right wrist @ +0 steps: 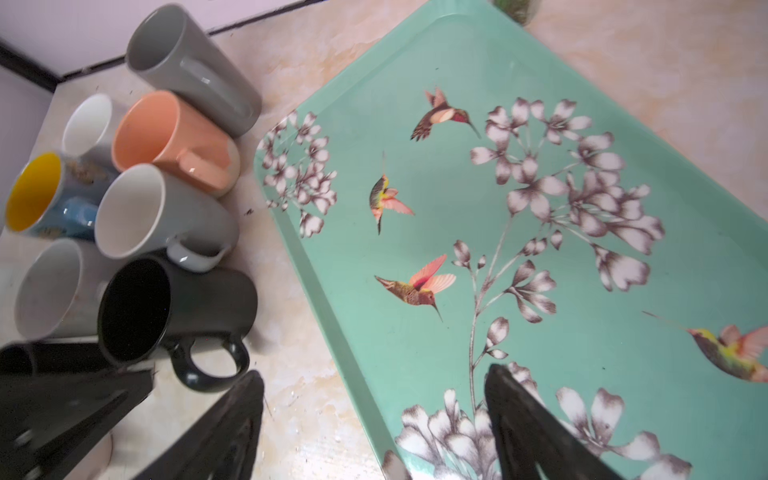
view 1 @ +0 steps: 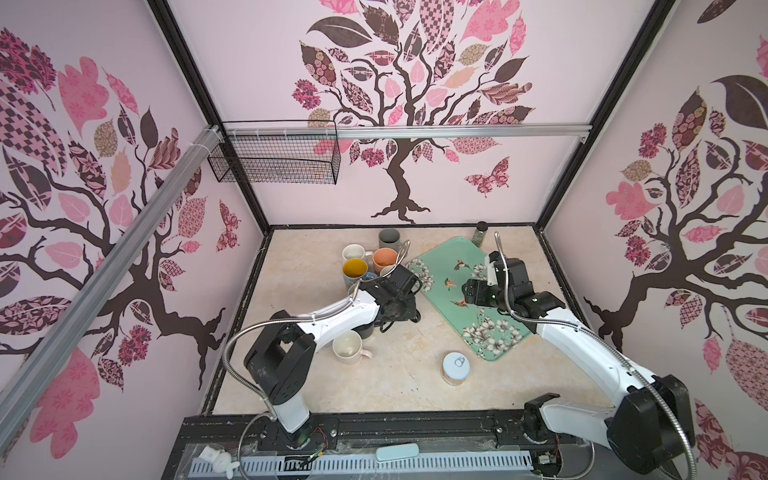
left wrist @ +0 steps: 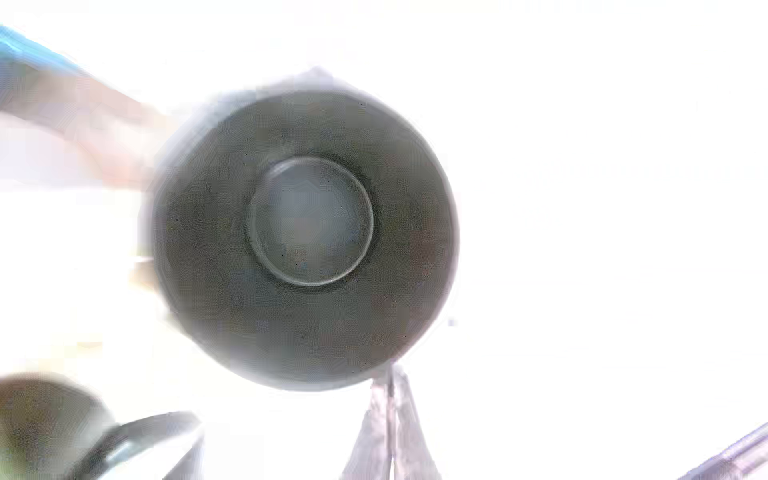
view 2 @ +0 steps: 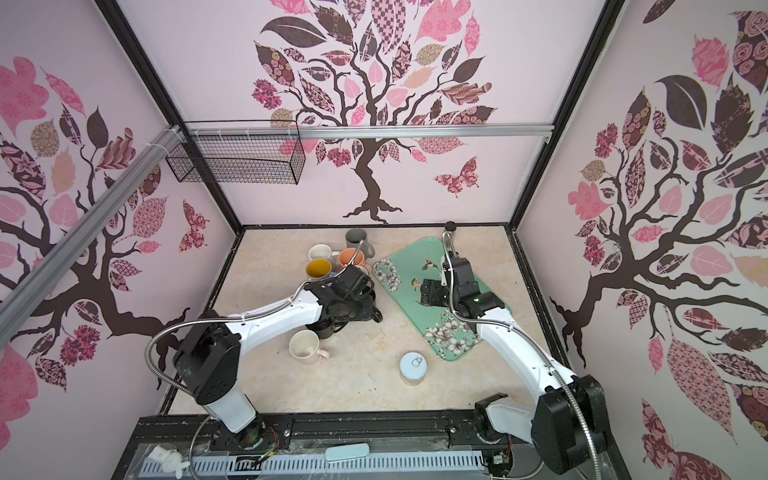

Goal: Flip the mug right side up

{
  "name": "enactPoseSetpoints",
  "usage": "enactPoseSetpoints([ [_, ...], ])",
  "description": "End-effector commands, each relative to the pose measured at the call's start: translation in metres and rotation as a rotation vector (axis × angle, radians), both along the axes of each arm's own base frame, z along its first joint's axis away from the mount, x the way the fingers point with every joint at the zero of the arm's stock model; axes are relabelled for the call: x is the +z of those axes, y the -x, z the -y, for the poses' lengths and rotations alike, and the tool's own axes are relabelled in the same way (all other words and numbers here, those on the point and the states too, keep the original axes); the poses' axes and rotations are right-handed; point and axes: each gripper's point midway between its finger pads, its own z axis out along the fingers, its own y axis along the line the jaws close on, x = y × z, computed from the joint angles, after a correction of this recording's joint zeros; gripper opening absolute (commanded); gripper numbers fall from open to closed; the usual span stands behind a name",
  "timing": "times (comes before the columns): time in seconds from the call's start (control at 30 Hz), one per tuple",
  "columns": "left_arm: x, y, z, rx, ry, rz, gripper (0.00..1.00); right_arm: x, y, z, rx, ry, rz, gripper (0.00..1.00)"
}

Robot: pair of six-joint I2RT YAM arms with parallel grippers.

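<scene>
The black mug [right wrist: 174,307] stands mouth up on the table, its handle [right wrist: 212,365] toward the tray. My right gripper [right wrist: 374,372] is open and holds nothing. It is well to the right of the handle; in both top views it hangs over the tray [view 1: 467,291] [view 2: 424,293]. My left gripper [left wrist: 390,382] is shut, its tips at the rim of the black mug [left wrist: 307,232], and I look straight down into the mug's dark inside. In both top views the left arm [view 1: 395,291] hides this mug.
Upright mugs crowd behind the black one: tall grey [view 1: 389,239], white [view 1: 354,252], peach [view 1: 384,258], yellow-lined [view 1: 354,268]. Another dark mug [view 1: 365,331] sits under the left arm, beside a cream mug [view 1: 348,349]. The teal tray [view 1: 449,253] lies to the right, a can [view 1: 456,368] in front.
</scene>
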Motion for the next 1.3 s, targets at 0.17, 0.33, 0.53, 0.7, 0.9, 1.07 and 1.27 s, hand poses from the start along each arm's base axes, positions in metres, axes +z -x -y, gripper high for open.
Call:
enactPoseSetpoints([
  [0.17,0.106,-0.032,-0.079,0.040,-0.031,0.274,0.14,0.030,-0.024,0.087,-0.274,0.223,0.185,1.00],
  [0.33,0.151,-0.066,-0.150,0.163,-0.136,0.450,0.47,0.026,-0.028,0.106,-0.300,0.343,0.320,1.00],
  [0.53,0.147,-0.099,-0.247,0.321,-0.123,0.551,0.82,0.005,-0.033,0.123,-0.317,0.342,0.363,1.00],
  [0.7,0.101,-0.096,-0.320,0.452,-0.148,0.579,0.96,0.008,-0.034,0.136,-0.345,0.191,0.502,1.00],
  [0.9,0.058,-0.082,-0.328,0.412,-0.237,0.749,0.96,0.002,-0.037,0.127,-0.300,0.148,0.615,1.00],
  [1.07,0.033,-0.081,-0.336,0.500,-0.195,0.813,0.96,-0.007,-0.039,0.114,-0.218,0.135,0.639,1.00],
  [1.27,0.001,-0.077,-0.348,0.573,-0.217,0.775,0.96,-0.017,-0.037,0.114,-0.210,0.150,0.619,1.00],
])
